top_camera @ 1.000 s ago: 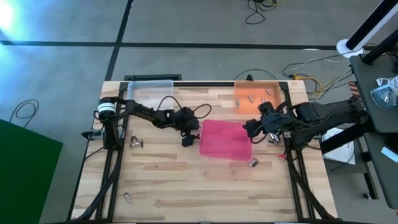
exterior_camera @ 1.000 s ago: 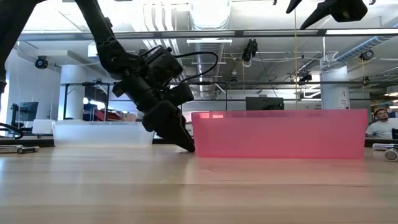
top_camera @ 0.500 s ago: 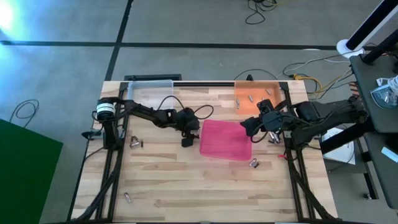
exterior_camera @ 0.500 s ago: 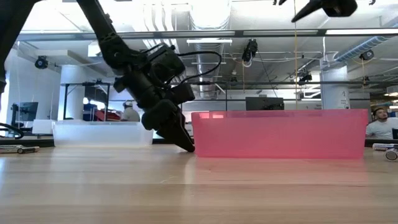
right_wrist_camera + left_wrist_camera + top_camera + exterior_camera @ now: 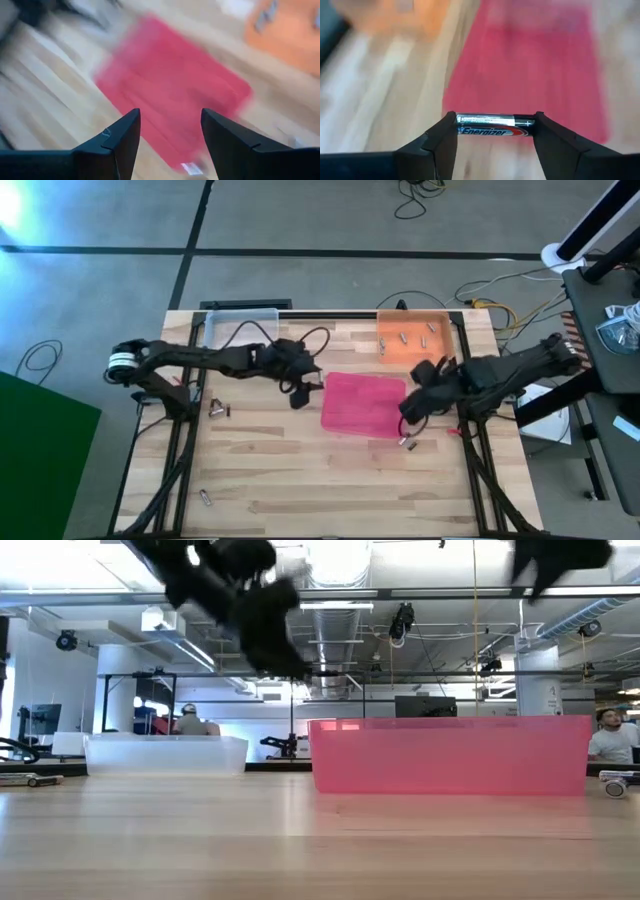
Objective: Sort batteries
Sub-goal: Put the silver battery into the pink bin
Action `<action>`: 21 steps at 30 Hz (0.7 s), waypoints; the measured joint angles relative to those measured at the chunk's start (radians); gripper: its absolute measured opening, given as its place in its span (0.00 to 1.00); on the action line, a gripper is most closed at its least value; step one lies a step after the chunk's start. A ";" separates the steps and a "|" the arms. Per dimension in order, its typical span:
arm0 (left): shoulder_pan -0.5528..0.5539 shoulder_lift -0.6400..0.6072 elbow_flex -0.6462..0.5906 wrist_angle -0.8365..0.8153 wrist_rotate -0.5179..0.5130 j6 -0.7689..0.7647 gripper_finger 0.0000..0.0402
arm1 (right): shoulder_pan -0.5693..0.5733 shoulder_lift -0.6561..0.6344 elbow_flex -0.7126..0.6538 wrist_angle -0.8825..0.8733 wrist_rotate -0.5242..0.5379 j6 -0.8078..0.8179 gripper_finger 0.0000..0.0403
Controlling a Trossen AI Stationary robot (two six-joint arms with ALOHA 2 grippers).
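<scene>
My left gripper (image 5: 298, 393) hangs above the table just left of the pink tray (image 5: 362, 405), shut on one battery (image 5: 490, 120), a silver and black cell. My right gripper (image 5: 409, 416) stands open over the tray's near right corner, above a loose battery (image 5: 407, 442) that lies on the wood. Several more batteries (image 5: 218, 410) (image 5: 205, 498) lie on the table's left side. Several batteries rest in the orange tray (image 5: 412, 338). In the low view my left gripper (image 5: 285, 655) is well above the tabletop. My left gripper pinches the battery lengthwise between its two fingers, one fingertip on each end (image 5: 460, 125). The battery spans the gap between the fingertips and lies level. It is lifted clear of the table, beside the pink tray's left wall.
A clear tray (image 5: 240, 328) stands at the far left and the orange tray at the far right. The pink tray's wall (image 5: 450, 755) stands in the middle of the table. Bare wood stretches along the near edge. People show in the room behind.
My left gripper has risen from the tabletop beside the pink tray's left wall, carrying the battery up with it. My right gripper has gone toward the table's near edge, from the tray's far right corner to its near right corner.
</scene>
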 joint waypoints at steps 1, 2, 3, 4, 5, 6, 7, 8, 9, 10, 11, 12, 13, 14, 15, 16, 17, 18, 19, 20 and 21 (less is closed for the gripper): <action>-0.006 -0.004 0.020 0.011 -0.003 -0.011 0.50 | 0.013 0.014 -0.007 -0.048 -0.015 0.004 0.50; -0.011 -0.001 0.039 0.016 -0.005 -0.019 0.50 | 0.027 0.025 -0.018 -0.089 -0.024 0.006 0.49; -0.015 0.016 0.061 0.020 -0.007 -0.023 0.50 | 0.040 0.035 -0.032 -0.128 -0.029 0.005 0.49; -0.019 0.035 0.085 0.020 -0.009 -0.027 0.50 | 0.050 0.041 -0.050 -0.149 -0.029 -0.003 0.49; -0.023 0.062 0.110 0.016 -0.011 -0.031 0.50 | 0.059 0.042 -0.070 -0.154 -0.028 -0.019 0.48; -0.027 0.093 0.138 0.011 -0.011 -0.032 0.50 | 0.069 0.043 -0.095 -0.149 -0.021 -0.048 0.48; -0.032 0.123 0.168 0.011 -0.011 -0.031 0.50 | 0.075 0.044 -0.125 -0.138 -0.011 -0.087 0.47; -0.038 0.157 0.199 0.012 -0.010 -0.027 0.50 | 0.079 0.044 -0.155 -0.118 0.001 -0.131 0.47; -0.042 0.190 0.230 0.012 -0.009 -0.021 0.50 | 0.083 0.043 -0.191 -0.081 0.008 -0.175 0.46; -0.046 0.224 0.259 0.006 -0.008 -0.016 0.50 | 0.083 0.042 -0.230 -0.035 0.009 -0.219 0.46; -0.050 0.258 0.287 -0.003 -0.004 -0.010 0.50 | 0.083 0.041 -0.268 0.012 0.008 -0.259 0.46; -0.053 0.288 0.312 -0.016 0.003 -0.005 0.50 | 0.083 0.040 -0.307 0.063 0.003 -0.291 0.45; -0.057 0.318 0.337 -0.034 0.012 -0.004 0.50 | 0.083 0.040 -0.345 0.120 -0.009 -0.325 0.45; -0.060 0.341 0.364 -0.048 0.025 -0.004 0.50 | 0.083 0.040 -0.382 0.173 -0.022 -0.361 0.45; -0.066 0.358 0.387 -0.062 0.025 -0.003 0.50 | 0.083 0.042 -0.418 0.220 -0.037 -0.393 0.45; -0.071 0.370 0.408 -0.074 0.025 0.000 0.50 | 0.083 0.047 -0.453 0.256 -0.051 -0.419 0.46; -0.078 0.374 0.425 -0.082 0.026 0.006 0.50 | 0.083 0.053 -0.483 0.287 -0.055 -0.436 0.46; -0.084 0.381 0.439 -0.089 0.026 0.015 0.50 | 0.083 0.057 -0.509 0.311 -0.055 -0.454 0.46; -0.090 0.385 0.451 -0.094 0.027 0.025 0.50 | 0.083 0.063 -0.530 0.332 -0.054 -0.470 0.46; -0.095 0.388 0.459 -0.100 0.027 0.031 0.50 | 0.081 0.068 -0.544 0.351 -0.049 -0.483 0.45; -0.098 0.390 0.463 -0.107 0.028 0.035 0.50 | 0.078 0.073 -0.556 0.370 -0.043 -0.503 0.45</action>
